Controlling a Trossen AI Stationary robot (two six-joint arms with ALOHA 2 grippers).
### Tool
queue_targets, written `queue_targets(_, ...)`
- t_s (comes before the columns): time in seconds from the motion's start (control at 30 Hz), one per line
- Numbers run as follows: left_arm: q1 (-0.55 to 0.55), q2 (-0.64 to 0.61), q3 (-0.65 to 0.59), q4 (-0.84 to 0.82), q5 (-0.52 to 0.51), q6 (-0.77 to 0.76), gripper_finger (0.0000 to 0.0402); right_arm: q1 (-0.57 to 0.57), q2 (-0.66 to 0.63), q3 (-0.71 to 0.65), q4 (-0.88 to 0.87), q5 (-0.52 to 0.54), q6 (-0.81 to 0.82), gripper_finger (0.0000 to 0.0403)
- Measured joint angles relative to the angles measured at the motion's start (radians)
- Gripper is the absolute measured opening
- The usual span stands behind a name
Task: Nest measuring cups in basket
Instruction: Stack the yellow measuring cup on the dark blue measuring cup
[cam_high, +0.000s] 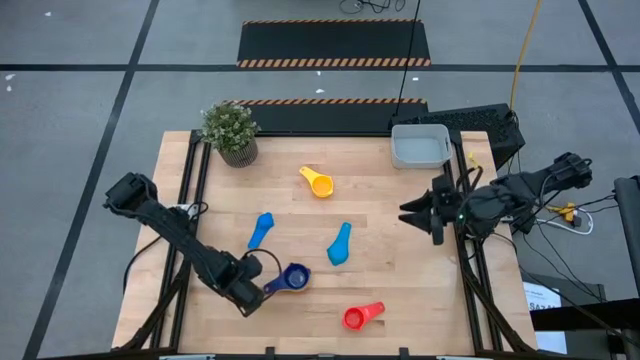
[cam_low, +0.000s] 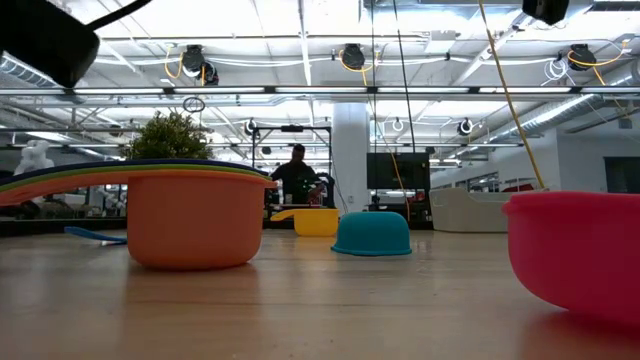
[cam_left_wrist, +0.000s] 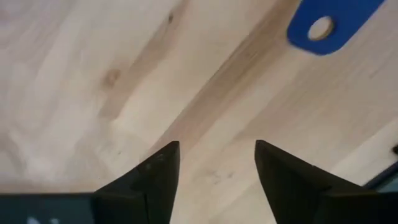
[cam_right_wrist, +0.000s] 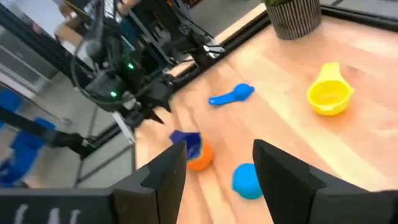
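Observation:
A stack of nested measuring cups, dark blue (cam_high: 294, 277) on top and orange (cam_low: 190, 218) at the bottom, stands on the table at the near left. My left gripper (cam_high: 255, 292) hangs open just left of it, pointing down over bare wood (cam_left_wrist: 217, 149); the dark blue handle (cam_left_wrist: 320, 28) lies beyond its fingers. A yellow cup (cam_high: 318, 183), a small light blue cup (cam_high: 261, 230), an upturned teal cup (cam_high: 340, 244) and a red cup (cam_high: 362, 316) lie loose. The grey basket (cam_high: 420, 147) sits at the far right. My right gripper (cam_high: 410, 212) hovers open at the right edge.
A potted green plant (cam_high: 231, 132) stands at the far left corner. Bare wood lies between the loose cups and the basket. Black frame rails run along the table's left and right edges. A person shows in the room beyond the table.

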Motion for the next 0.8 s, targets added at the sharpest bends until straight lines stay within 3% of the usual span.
queue_targets(0.17,-0.035,0.000,0.000,0.024,0.070,-0.058,0.0175,-0.001,0.040,0.000,-0.021,0.058,-0.006,0.0180)
queue_targets(0.27,-0.068,-0.003,0.000,0.047,0.061,-0.064,0.0156,-0.002,0.070,0.000,-0.010,0.091,-0.009,0.0180)
queue_targets(0.43,-0.145,-0.007,0.001,0.014,-0.077,-0.032,0.0120,-0.002,0.131,0.000,0.037,0.222,0.060,0.0180)
queue_targets(0.6,-0.216,-0.011,0.001,-0.115,-0.184,0.053,0.0090,-0.004,0.194,0.000,0.213,0.313,0.087,0.0180)
queue_targets(0.8,-0.299,-0.011,0.001,-0.248,-0.247,0.122,0.0063,-0.008,0.309,0.000,0.336,0.403,-0.110,0.0180)
